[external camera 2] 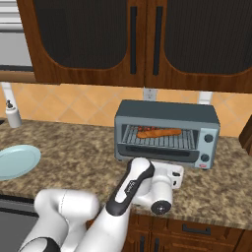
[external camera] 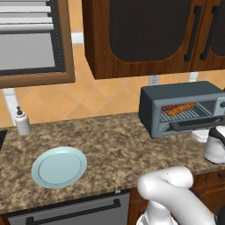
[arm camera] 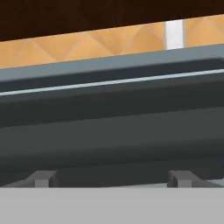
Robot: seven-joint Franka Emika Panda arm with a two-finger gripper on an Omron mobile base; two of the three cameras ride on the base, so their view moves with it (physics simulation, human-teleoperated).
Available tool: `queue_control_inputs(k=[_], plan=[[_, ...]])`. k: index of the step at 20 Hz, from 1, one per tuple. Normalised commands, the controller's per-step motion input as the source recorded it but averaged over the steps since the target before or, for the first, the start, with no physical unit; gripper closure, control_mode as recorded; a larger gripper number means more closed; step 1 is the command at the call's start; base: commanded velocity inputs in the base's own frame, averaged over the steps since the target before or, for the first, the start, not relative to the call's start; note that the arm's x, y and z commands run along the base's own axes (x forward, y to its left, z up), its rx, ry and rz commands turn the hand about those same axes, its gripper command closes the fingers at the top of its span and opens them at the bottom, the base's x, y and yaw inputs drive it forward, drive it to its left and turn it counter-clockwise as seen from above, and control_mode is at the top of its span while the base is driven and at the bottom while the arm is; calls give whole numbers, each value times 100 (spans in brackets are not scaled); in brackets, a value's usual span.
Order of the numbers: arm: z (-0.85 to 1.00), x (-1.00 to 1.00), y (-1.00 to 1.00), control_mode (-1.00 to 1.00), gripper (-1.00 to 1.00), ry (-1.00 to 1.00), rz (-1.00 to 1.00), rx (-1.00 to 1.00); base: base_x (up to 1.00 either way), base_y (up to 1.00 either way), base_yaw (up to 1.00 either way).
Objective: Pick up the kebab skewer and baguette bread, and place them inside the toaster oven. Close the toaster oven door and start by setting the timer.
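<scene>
The grey-blue toaster oven (external camera: 178, 94) (external camera 2: 167, 112) stands on the counter with its door (external camera: 196, 124) (external camera 2: 156, 153) partly open. On the wire rack inside lies the orange-brown baguette bread (external camera: 181, 109) (external camera 2: 162, 132), with the red-chunked kebab skewer (external camera: 166, 107) (external camera 2: 142, 129) at its left end. My gripper (arm camera: 112, 179) is open and holds nothing. It sits low in front of the oven, just under the door's front edge (arm camera: 109, 140), which crosses the hand view close up. The white hand (external camera 2: 167, 179) (external camera: 215, 147) shows below the door.
A pale blue plate (external camera: 59, 167) (external camera 2: 17, 161) lies on the speckled counter to the left. A white soap bottle (external camera: 22, 121) (external camera 2: 13, 115) stands by the wall. Two dials (external camera 2: 209, 138) sit on the oven's right. Dark wooden cabinets (external camera 2: 142, 39) hang overhead. A dishwasher front (external camera: 74, 211) is below.
</scene>
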Motion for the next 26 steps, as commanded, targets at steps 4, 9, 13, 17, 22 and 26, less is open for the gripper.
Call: queue_control_inputs(k=[4, 9, 13, 17, 22, 26], plan=[[14, 41, 5, -100, -100, 0, 0, 0, 0, 0, 0], [11, 46, 5, -100, -100, 0, 0, 0, 0, 0, 0], [3, 41, 3, -100, -100, 0, 0, 0, 0, 0, 0], [0, 37, 2, -100, -100, 0, 0, 0, 0, 0, 0], [0, 34, 1, -100, -100, 0, 0, 0, 0, 0, 0], [0, 11, 0, -100, -100, 0, 0, 0, 0, 0, 0]])
